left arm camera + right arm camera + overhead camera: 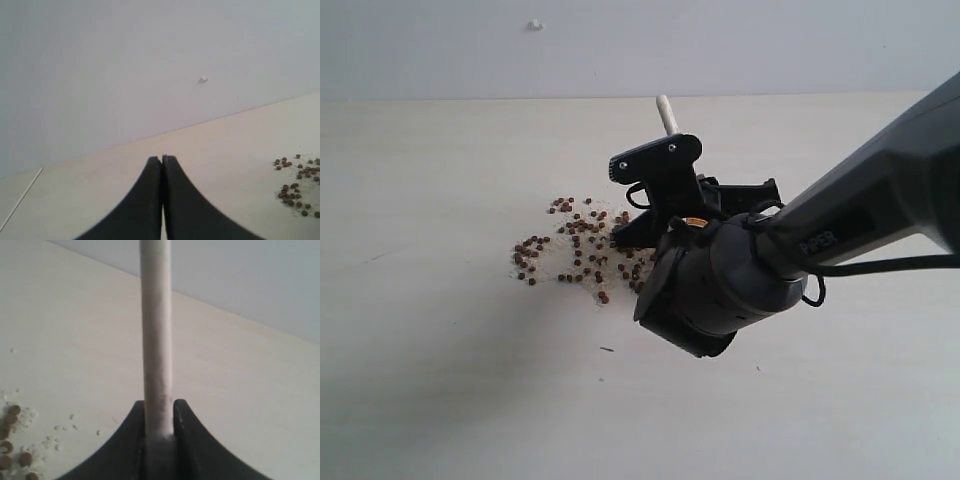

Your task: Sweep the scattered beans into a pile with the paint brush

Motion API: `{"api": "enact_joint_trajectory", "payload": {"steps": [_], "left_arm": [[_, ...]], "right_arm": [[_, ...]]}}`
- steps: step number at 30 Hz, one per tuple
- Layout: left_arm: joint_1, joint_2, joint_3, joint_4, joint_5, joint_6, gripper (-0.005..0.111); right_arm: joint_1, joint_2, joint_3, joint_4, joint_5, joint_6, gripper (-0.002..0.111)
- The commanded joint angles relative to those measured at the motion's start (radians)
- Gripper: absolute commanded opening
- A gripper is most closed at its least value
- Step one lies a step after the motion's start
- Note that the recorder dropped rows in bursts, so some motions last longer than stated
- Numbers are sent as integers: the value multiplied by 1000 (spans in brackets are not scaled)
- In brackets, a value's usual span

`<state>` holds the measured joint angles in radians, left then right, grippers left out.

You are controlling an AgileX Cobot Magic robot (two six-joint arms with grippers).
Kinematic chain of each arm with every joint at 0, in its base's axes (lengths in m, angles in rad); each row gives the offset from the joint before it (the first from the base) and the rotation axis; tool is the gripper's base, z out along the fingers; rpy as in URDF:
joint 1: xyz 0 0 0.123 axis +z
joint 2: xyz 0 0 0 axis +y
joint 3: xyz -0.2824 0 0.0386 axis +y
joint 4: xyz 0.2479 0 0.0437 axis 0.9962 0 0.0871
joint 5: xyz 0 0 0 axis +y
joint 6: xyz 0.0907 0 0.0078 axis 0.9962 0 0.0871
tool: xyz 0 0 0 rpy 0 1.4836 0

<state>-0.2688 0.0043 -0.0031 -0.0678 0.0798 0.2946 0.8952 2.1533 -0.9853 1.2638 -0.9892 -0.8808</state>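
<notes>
Exterior view: the right gripper sits at frame centre, and its arm enters from the right. The paint brush handle end projects above it. The beans lie scattered on the table, left of centre, just beside the gripper.

Left wrist view: the left gripper has its jaws pressed together, holding nothing, with beans nearby.

Right wrist view: the jaws are clamped narrowly on the brush handle. The bristles are hidden.
</notes>
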Motion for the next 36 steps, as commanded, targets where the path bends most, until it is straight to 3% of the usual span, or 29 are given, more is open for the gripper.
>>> {"api": "enact_joint_trajectory", "payload": {"steps": [1, 10, 17, 23, 30, 36], "left_arm": [[1, -4, 3, 2, 1, -2, 0], [1, -4, 3, 2, 1, -4, 0], [1, -4, 3, 2, 1, -4, 0], [1, -4, 3, 2, 1, -2, 0], [1, -4, 3, 2, 1, -5, 0], [1, -4, 3, 2, 1, -5, 0]], "right_arm": [[1, -4, 0, -69, 83, 155, 0], [1, -4, -2, -277, 85, 457, 0], [1, -8, -73, -275, 61, 462, 0], [1, -89, -68, -110, -29, 236, 0], [1, -196, -68, -93, -32, 7, 0], [-14, -223, -35, -293, -61, -72, 0]]}}
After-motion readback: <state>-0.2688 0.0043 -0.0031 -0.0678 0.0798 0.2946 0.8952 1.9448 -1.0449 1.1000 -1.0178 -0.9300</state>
